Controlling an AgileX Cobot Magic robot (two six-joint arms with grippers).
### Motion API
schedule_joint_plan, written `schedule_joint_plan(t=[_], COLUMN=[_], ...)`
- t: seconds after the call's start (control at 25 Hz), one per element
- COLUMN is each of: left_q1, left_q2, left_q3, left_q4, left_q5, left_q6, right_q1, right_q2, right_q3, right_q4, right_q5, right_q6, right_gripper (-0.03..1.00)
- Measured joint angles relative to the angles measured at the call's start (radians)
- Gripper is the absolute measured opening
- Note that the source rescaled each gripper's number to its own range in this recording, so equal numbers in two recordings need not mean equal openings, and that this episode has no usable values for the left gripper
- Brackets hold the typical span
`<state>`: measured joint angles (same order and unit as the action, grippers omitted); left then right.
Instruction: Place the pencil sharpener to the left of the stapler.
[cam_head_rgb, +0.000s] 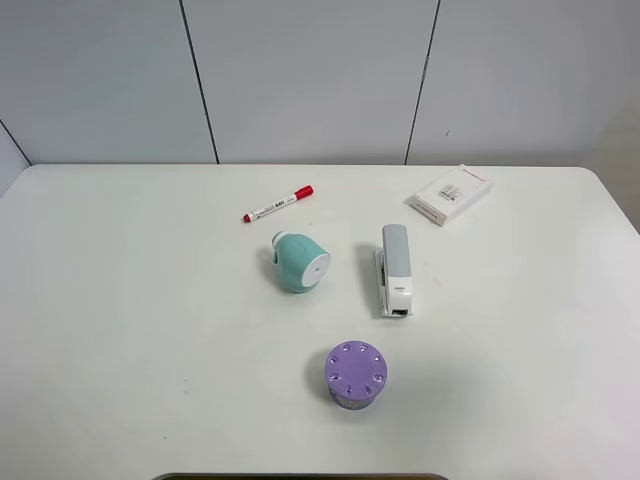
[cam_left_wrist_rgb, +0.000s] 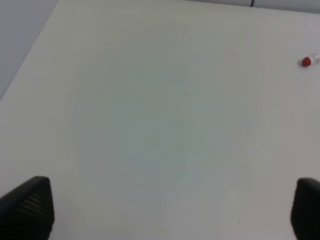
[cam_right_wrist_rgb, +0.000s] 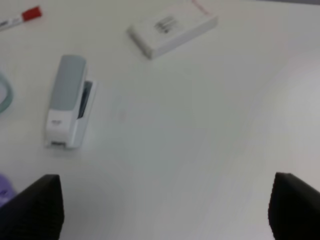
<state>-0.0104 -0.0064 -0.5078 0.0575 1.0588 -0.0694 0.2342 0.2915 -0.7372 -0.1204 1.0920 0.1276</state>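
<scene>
**Sharpener lies left of stapler, both grippers spread**

The white table (cam_head_rgb: 120, 330) has bare surface along its left and right edges. The stapler (cam_head_rgb: 396, 270) lies near centre; the teal pencil sharpener (cam_head_rgb: 298, 261) rests on its side at its 9 o'clock, apart from it. A purple dotted-top cylinder (cam_head_rgb: 355, 375) stands at 6 o'clock, a white box (cam_head_rgb: 451, 194) at 1 o'clock, a red-capped marker (cam_head_rgb: 277, 204) at 11 o'clock. Left gripper (cam_left_wrist_rgb: 172, 207) and right gripper (cam_right_wrist_rgb: 165, 207) hold their fingers wide apart, gripping nothing.
</scene>
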Motion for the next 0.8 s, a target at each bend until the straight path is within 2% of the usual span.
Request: schedule_joint_plan(t=[0.32,0.8], left_q1=[0.000,0.000], left_q2=[0.000,0.000], left_q3=[0.000,0.000], left_q4=[0.000,0.000], left_q5=[0.000,0.000], left_q6=[0.000,0.000], right_q1=[-0.122,-0.134], right_q2=[-0.274,-0.293], right_q3=[0.217,0.233], right_q4=[0.001,0.000], right_q5=[-0.023,-0.024], right_q6=[0.000,-0.003], right_gripper=[0.79,0.79])
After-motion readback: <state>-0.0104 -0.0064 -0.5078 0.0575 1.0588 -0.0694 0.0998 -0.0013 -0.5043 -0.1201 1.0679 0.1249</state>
